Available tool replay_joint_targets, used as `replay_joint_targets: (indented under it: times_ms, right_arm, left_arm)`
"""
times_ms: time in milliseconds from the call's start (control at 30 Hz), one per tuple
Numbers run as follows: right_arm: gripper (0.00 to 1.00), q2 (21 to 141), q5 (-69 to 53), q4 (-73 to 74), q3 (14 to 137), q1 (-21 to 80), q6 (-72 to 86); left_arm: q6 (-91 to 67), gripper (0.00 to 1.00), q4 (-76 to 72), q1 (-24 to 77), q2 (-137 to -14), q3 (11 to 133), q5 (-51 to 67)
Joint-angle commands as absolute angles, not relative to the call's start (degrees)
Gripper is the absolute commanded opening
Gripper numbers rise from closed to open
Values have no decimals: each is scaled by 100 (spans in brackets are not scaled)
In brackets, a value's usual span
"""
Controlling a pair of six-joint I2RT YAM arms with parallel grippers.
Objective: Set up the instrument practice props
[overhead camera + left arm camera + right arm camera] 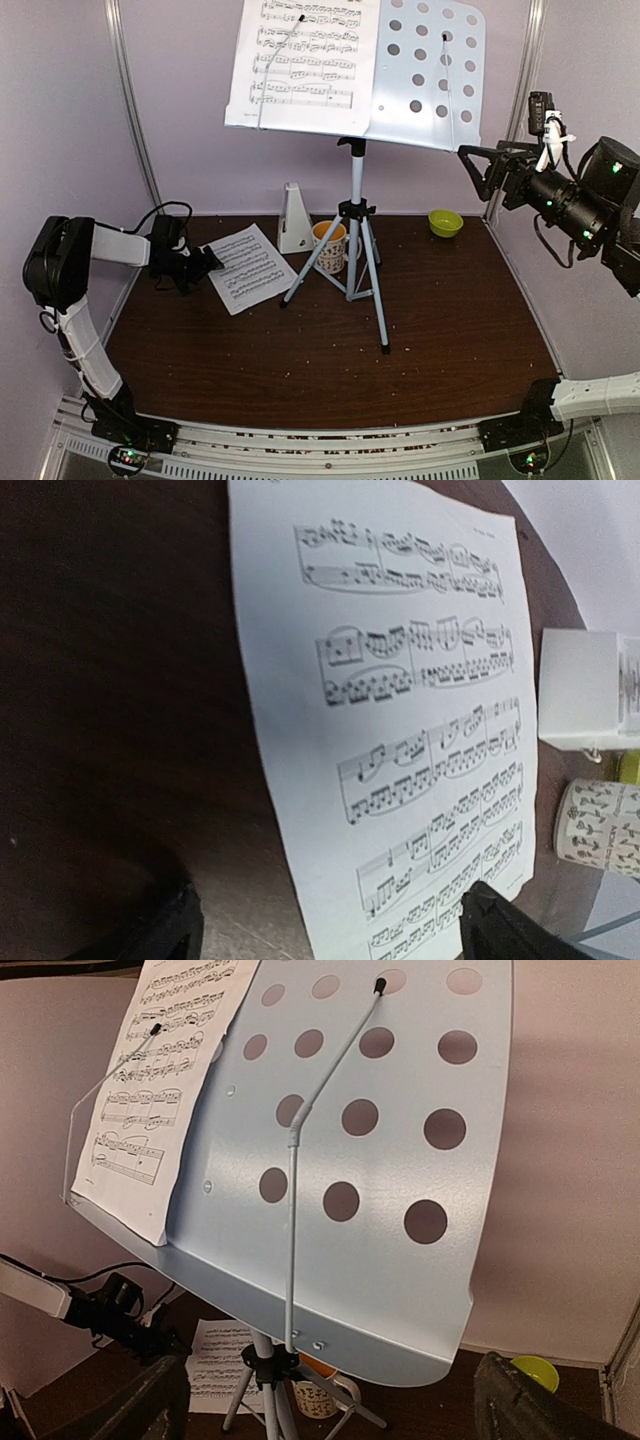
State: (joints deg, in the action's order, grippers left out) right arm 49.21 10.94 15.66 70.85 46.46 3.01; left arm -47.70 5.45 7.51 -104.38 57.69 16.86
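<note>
Hovering both grippers with fingers spread, nothing pinched.
Music stand (428,70) stands upright mid-table (330,370); first sheet-music page (300,60) sits on its left half under a wire retainer (290,1190). Second page (245,268) lies flat left of the stand's tripod (355,215); left gripper (205,262) is low at that page's left edge, fingers (170,930) apart either side of the page end. Right gripper (478,165) is raised just right of the stand's desk, facing it, fingers (540,1400) wide. Metronome (293,218) left of tripod, behind flat page. Mug (328,247) at tripod legs; green bowl (445,222) right of stand.
</note>
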Motion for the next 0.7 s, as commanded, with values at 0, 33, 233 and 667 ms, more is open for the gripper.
replay_joint_targets:
  times_ms: [0, 33, 233, 667]
  right_arm:
    - [100, 4926, 1037, 1487, 7041, 4607, 334]
    - [100, 4928, 1035, 1480, 7040, 4607, 330]
    - [100, 5003, 986, 1449, 7070, 4588, 373]
    - [100, 5060, 940, 1417, 7099, 4575, 426]
  left_arm:
    - [-4960, 91, 239, 543, -10675, 5895, 1727]
    - [-4988, 91, 290, 530, -10780, 5994, 1719]
    - [-5083, 88, 217, 680, -11452, 6716, 2048]
    - [-5344, 82, -444, 1171, -11891, 7277, 2652]
